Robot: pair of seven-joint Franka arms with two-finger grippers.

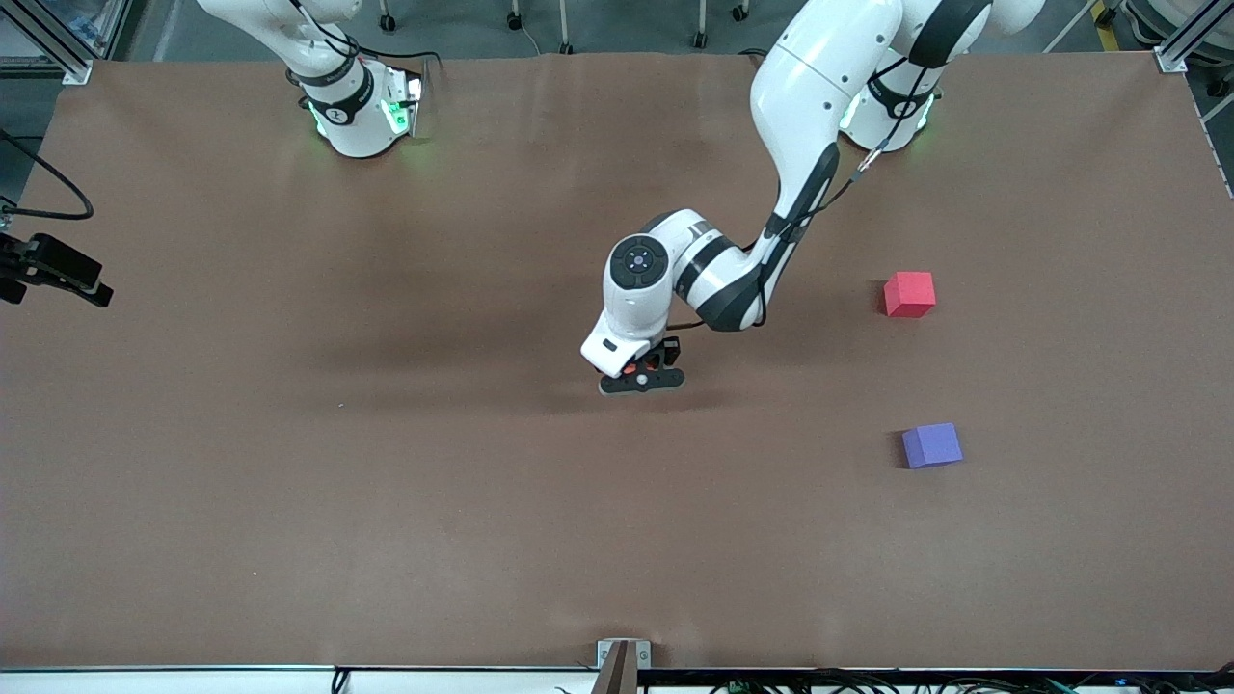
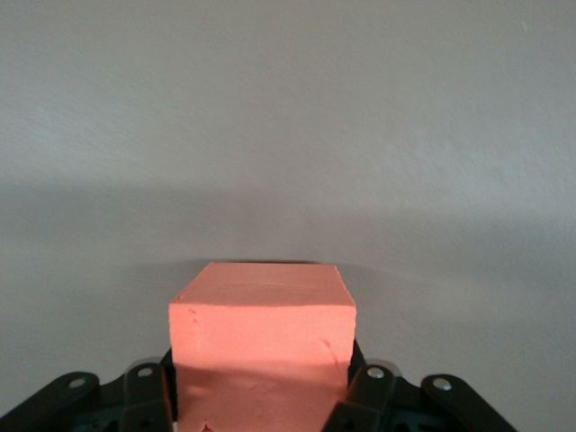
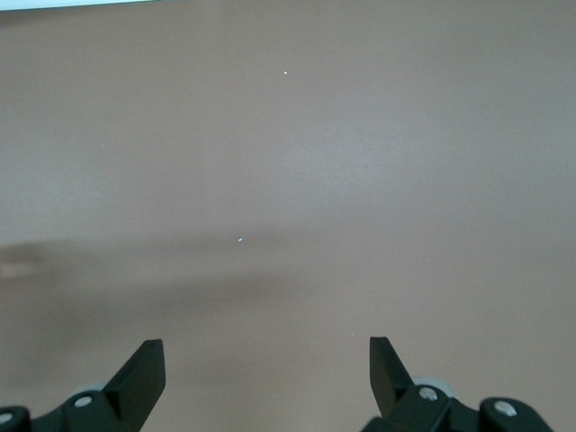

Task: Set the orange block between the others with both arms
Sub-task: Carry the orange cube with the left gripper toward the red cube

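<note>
In the middle of the table, the left gripper is shut on the orange block, of which only a sliver shows under the wrist. In the left wrist view the orange block fills the gap between the black fingers, which press on its two sides. The red-pink cube and the purple-blue cube lie toward the left arm's end of the table, the purple-blue one nearer the front camera. The right gripper is open over bare brown mat with nothing between its fingers.
The right gripper, held high, juts in at the left edge of the front view. A small metal bracket sits at the edge nearest the front camera. The right arm's base stands at the robots' edge.
</note>
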